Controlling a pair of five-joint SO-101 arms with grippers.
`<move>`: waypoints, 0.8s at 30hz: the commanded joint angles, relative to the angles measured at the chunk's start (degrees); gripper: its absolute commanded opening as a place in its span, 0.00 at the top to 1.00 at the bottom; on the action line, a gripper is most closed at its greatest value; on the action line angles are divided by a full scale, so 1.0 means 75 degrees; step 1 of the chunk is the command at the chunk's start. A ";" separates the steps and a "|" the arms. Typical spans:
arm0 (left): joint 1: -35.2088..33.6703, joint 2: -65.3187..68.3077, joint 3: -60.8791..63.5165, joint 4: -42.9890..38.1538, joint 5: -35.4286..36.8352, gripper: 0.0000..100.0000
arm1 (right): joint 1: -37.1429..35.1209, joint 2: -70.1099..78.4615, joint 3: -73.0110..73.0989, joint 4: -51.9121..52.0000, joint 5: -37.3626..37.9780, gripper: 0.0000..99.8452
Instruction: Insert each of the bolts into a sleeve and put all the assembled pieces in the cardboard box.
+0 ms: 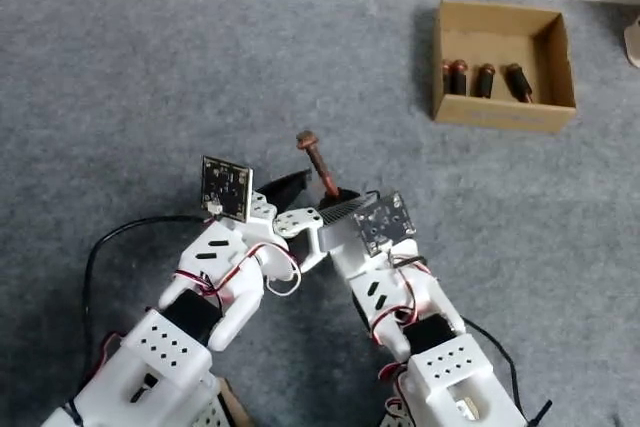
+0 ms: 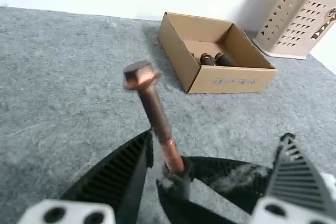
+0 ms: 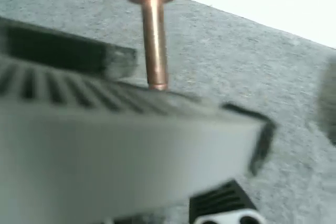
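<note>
**high view.** the two arms meet at the near middle of the grey mat [image 1: 120, 97]. a copper-coloured bolt [image 1: 314, 164] stands tilted, head toward the far left, its foot in the right gripper [image 1: 340, 197]. the left gripper [image 1: 305, 197] sits just left of it. the box [image 1: 497, 115] lies well apart at the far right, with four pieces [image 1: 484, 79] inside.

**left wrist view.** the left gripper [image 2: 216, 140] is spread wide and holds nothing; one finger is just beside the shank, the other well to the right. the bolt's foot enters a dark sleeve [image 2: 176, 174], clamped by the right gripper's black jaw. a perforated holder [image 2: 302, 19] stands beyond the box.

**right wrist view.** the bolt [image 3: 154, 40] rises upright from behind a finger of the left gripper; the right gripper [image 3: 157, 95] is closed on the sleeve.

**handling (judged).** the bolt is probably steel: stiff, dense for its bulk and smooth on the shank, so apt to slide out of the sleeve if tipped head-down. the sleeve, or the shank just under the hex head, looks the surest hold.

**obscured.** the jaws hide how deep the bolt sits. the sleeve is hard to make out against the black fingers. in the left wrist view the box wall half hides the pieces.
</note>
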 commanded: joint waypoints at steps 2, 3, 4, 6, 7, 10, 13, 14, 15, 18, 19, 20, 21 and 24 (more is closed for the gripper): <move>0.0123 -0.0053 -0.0428 0.0023 0.0012 0.65 | 0.0229 -0.0111 -0.0182 -0.0147 -0.0047 0.99; 0.0123 -0.0053 -0.0416 0.0023 0.0012 0.65 | 0.0100 -0.0100 -0.0182 -0.0147 -0.0023 0.99; 0.0123 -0.0053 -0.0416 0.0023 0.0012 0.65 | 0.0135 -0.0100 -0.0193 -0.0147 -0.0047 0.99; 0.0123 -0.0053 -0.0416 0.0023 0.0012 0.65 | 0.0275 -0.0111 -0.0182 -0.0147 -0.0082 0.99; 0.0123 -0.0053 -0.0416 0.0023 0.0012 0.65 | 0.0170 -0.0158 -0.0147 -0.0147 -0.0047 0.99; 0.0111 -0.0053 -0.0416 0.0023 0.0012 0.65 | 0.0568 -0.0158 -0.0205 -0.0170 -0.0082 0.99; 0.0111 -0.0053 -0.0416 0.0023 0.0012 0.65 | 0.0885 -0.0158 -0.0346 -0.0404 -0.0387 0.99; 0.0111 -0.0053 -0.0416 0.0023 0.0012 0.65 | 0.0920 -0.0158 -0.0358 -0.0463 -0.0469 0.99; 0.0111 -0.0053 -0.0416 0.0023 0.0012 0.65 | 0.0920 -0.0158 -0.0346 -0.0486 -0.0469 0.99; 0.0111 -0.0041 -0.0416 0.0023 0.0012 0.65 | 0.0920 -0.0158 -0.0346 -0.0486 -0.0481 0.99; 0.0111 -0.0018 -0.0416 0.0023 0.0012 0.65 | 0.0908 -0.0158 -0.0346 -0.0486 -0.0481 0.99; 0.0111 0.0006 -0.0416 0.0023 0.0012 0.65 | 0.0908 -0.0158 -0.0346 -0.0486 -0.0492 0.99; 0.0111 0.0006 -0.0416 0.0023 0.0012 0.65 | 0.0908 -0.0158 -0.0346 -0.0486 -0.0504 0.99; -0.0111 0.0006 -0.0451 0.0000 0.0012 0.65 | 0.0873 -0.0158 -0.0346 -0.0486 -0.0504 0.99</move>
